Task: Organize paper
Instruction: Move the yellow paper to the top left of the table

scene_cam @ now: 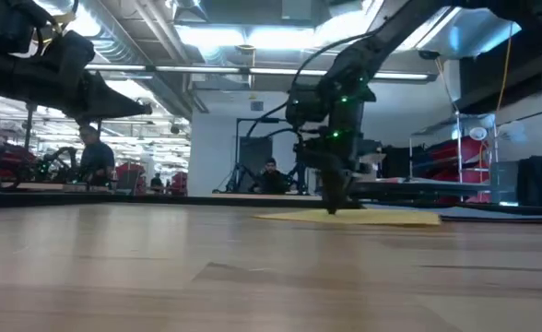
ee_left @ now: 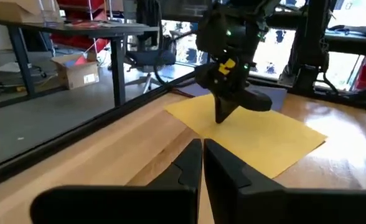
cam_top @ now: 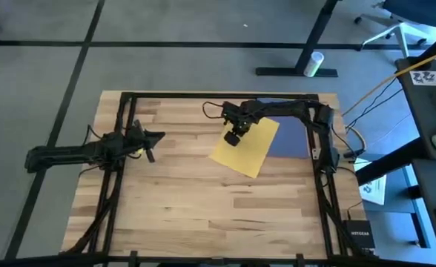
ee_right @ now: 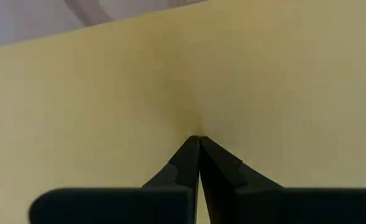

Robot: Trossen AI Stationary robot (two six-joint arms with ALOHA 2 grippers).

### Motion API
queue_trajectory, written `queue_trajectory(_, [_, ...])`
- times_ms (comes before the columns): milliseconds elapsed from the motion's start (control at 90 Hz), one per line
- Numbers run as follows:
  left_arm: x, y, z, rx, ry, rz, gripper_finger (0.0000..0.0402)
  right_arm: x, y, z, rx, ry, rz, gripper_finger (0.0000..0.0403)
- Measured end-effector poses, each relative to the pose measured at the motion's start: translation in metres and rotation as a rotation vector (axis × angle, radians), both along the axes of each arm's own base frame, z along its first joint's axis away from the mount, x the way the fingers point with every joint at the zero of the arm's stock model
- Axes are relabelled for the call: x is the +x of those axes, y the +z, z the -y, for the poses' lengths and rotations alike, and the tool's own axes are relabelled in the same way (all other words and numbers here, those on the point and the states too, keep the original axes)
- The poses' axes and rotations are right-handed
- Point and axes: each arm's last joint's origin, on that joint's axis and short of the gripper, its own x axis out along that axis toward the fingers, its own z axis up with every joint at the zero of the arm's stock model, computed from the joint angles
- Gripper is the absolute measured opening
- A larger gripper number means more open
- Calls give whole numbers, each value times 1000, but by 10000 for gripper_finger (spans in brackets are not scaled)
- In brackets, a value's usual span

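Note:
A yellow sheet of paper (cam_top: 249, 150) lies askew on the wooden table, right of the middle. Its far right part overlaps a navy blue sheet (cam_top: 291, 138) lying flat by the right frame. My right gripper (cam_top: 233, 139) stands shut on the yellow sheet near its far left corner; it also shows in the low view (scene_cam: 334, 208) and left wrist view (ee_left: 223, 117). My left gripper (cam_top: 157, 136) hovers shut above the table's left part, touching nothing (ee_left: 201, 147). My right gripper presses its shut fingertips (ee_right: 198, 139) down on the yellow sheet's upper face (ee_right: 189, 118), near its far left corner. The fingers come from above, pointing down. The sheet lies flat on the table, with a faint shadow running from the fingertips.
A black metal frame (cam_top: 203, 95) runs around the tabletop, with cables along its right side. Bare wood (cam_top: 203, 208) stretches across the near half of the table. A white printed sheet (cam_top: 372, 190) lies off the table to the right. People show in the room behind (scene_cam: 269, 175).

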Motion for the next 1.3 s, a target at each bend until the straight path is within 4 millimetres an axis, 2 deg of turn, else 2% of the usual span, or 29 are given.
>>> queue_trajectory(89, [0, 0, 0, 9, -17, -11, 0, 6, 8, 6, 24, -6, 46, 0])
queue_trajectory(244, [1, 0, 0, -13, -17, 6, 0, 19, 4, 13, 54, 51, 71, 0])
queue_trajectory(333, [2, 2, 2, -37, -66, 33, 0, 26, 16, 12, 40, 122, 100, 0])
queue_trajectory(411, [4, 4, 2, -32, -91, 54, 0, 29, 36, 9, 10, 178, 119, 0])
queue_trajectory(522, [7, 8, 0, -5, -80, 79, 0, 29, 70, -5, -53, 263, 103, 0])
queue_trajectory(611, [12, 9, -1, 9, -84, 56, 0, 20, 96, -22, -94, 306, 87, 0])
queue_trajectory(689, [17, 13, -3, 2, -92, 15, 0, 14, 114, -38, -131, 337, 103, 0])
queue_trajectory(800, [28, 24, -7, 10, -118, -34, 0, 4, 128, -61, -171, 362, 122, 0])
queue_trajectory(889, [42, 35, -11, 25, -151, -85, 0, -5, 126, -77, -191, 370, 105, 0])
queue_trajectory(1044, [73, 45, -21, 36, -210, -202, 0, -23, 107, -96, -207, 365, 87, 0])
queue_trajectory(1300, [137, 39, -47, 12, -264, -376, 0, -66, 94, -106, -235, 300, 215, 0])
